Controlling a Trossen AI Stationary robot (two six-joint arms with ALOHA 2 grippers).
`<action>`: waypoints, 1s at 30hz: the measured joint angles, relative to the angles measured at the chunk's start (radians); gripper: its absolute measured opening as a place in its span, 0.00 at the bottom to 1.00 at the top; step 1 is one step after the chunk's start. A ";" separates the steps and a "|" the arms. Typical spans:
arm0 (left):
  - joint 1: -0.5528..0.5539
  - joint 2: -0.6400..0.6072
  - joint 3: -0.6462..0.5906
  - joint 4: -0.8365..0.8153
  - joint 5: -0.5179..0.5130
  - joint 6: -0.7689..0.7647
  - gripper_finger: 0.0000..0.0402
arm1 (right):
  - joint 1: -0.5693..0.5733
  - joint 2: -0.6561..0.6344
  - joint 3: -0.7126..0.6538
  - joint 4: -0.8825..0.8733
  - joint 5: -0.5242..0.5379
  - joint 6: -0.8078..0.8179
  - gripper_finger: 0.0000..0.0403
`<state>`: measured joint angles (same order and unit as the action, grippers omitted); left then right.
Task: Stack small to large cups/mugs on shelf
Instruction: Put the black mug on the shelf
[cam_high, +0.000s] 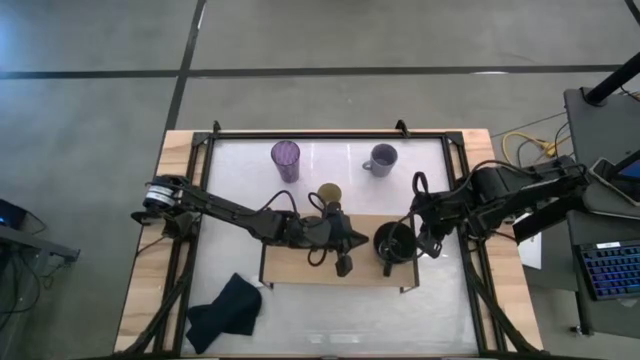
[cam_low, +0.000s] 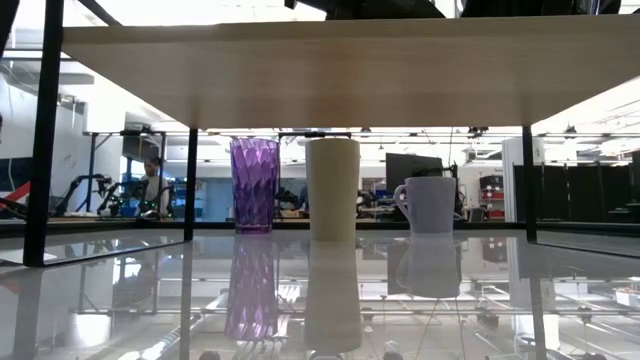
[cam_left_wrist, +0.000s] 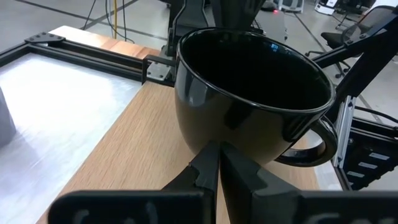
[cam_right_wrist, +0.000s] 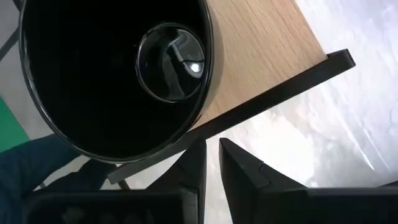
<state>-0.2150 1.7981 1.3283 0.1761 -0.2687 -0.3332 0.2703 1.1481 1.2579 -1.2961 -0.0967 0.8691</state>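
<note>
- Resting on the right end of the low light-wood shelf (cam_high: 300, 262) with thin black metal end frames: a wide glossy black handled mug (cam_high: 393, 242), upright, mouth up and empty, its base near the shelf's right edge.
- Hovering over the shelf's middle, just left of the black mug: the left gripper (cam_left_wrist: 217, 163), fingers pressed almost together and holding nothing, tips just short of the mug's lower wall in the left wrist view.
- Poised beside the black mug at the shelf's right end: the right gripper (cam_right_wrist: 212, 163), fingers nearly closed with only a narrow slit between them, gripping nothing; mug interior and the shelf's black edge frame filling the right wrist view.
- Standing on the white tabletop (cam_high: 240, 190) behind the shelf: a small pale yellow cup (cam_high: 330, 193), just beyond the shelf's rear edge and partly hidden by the left arm from above.
- Farther back and to the left on the same tabletop: a tall translucent purple tumbler (cam_high: 286, 159), upright, well apart from the shelf.
- Farther back and to the right: a lavender-grey handled mug (cam_high: 381, 159), upright, handle pointing left in the high view.
- Lined up in the low view beneath the shelf board, left to right: purple tumbler, yellow cup, lavender-grey mug, all apart from each other.
- Lying crumpled at the tabletop's front left corner: a dark cloth (cam_high: 226, 310), clear of the shelf.
</note>
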 joint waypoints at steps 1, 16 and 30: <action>0.000 0.000 0.000 0.001 0.000 0.000 0.00 | 0.000 0.000 0.000 0.000 0.001 -0.003 0.10; 0.000 0.000 -0.002 0.027 0.000 0.000 0.00 | 0.000 0.000 -0.004 0.002 0.066 -0.018 0.10; -0.001 0.000 -0.007 0.036 0.003 -0.003 0.00 | -0.001 0.000 -0.005 0.073 0.067 -0.043 0.10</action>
<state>-0.2156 1.7985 1.3214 0.2118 -0.2657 -0.3365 0.2695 1.1484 1.2525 -1.2226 -0.0301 0.8261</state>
